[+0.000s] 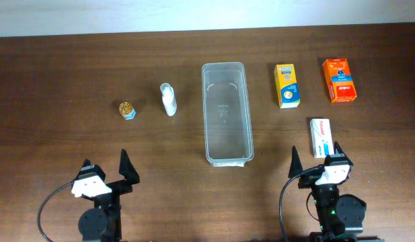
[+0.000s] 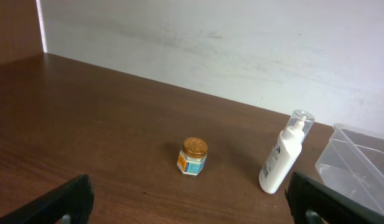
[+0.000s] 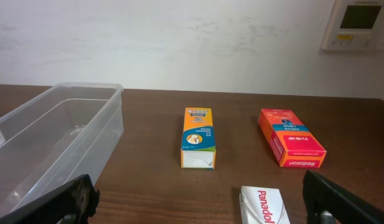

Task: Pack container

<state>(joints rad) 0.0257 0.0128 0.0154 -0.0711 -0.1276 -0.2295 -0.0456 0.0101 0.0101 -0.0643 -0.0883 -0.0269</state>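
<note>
The jar (image 1: pixel 128 109) and bottle (image 1: pixel 168 100) lie left of the container (image 1: pixel 227 131), boxes (image 1: pixel 287 85) right.

In the left wrist view the container (image 2: pixel 356 158) ran off the right edge, only one corner showing. In the right wrist view the white box (image 3: pixel 264 205) was clipped by the bottom edge, its red lettering breaking off partway, and overhead the label of the small jar (image 1: pixel 127 109) was too small to read.
</note>
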